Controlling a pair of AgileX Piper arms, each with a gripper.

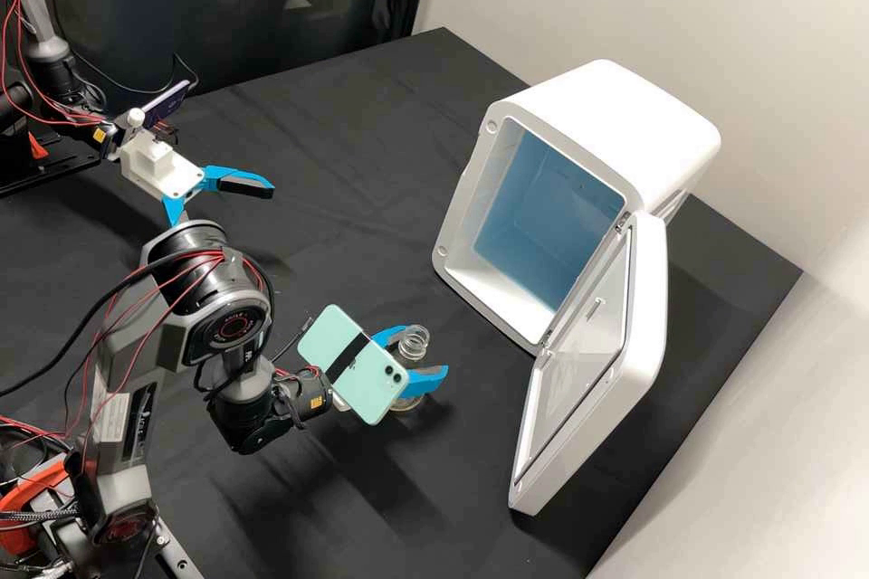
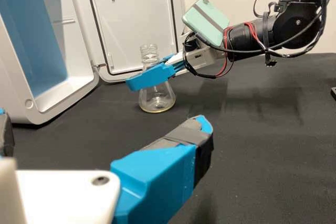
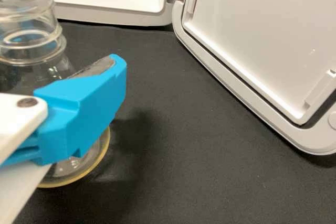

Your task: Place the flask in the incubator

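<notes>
A clear glass flask (image 1: pixel 415 346) stands upright on the black bench, in front of the white incubator (image 1: pixel 625 127). The incubator's door (image 1: pixel 593 353) hangs wide open, showing the blue inside. My right gripper (image 1: pixel 412 358) is at the flask, one blue finger on each side of its sloping body. In the right wrist view a finger (image 3: pixel 84 103) lies against the flask (image 3: pixel 26 30). The left wrist view shows the flask (image 2: pixel 156 95) with its base on the bench. My left gripper (image 1: pixel 217 202) hangs open and empty above the bench, far to the left of the flask.
A mint-green phone (image 1: pixel 353 365) is strapped on the right arm's wrist. Cables and arm mounts crowd the bench's left edge. The open door (image 3: pixel 252 40) stands close to the flask on the right. Bare bench lies between the flask and the incubator's opening (image 2: pixel 31 40).
</notes>
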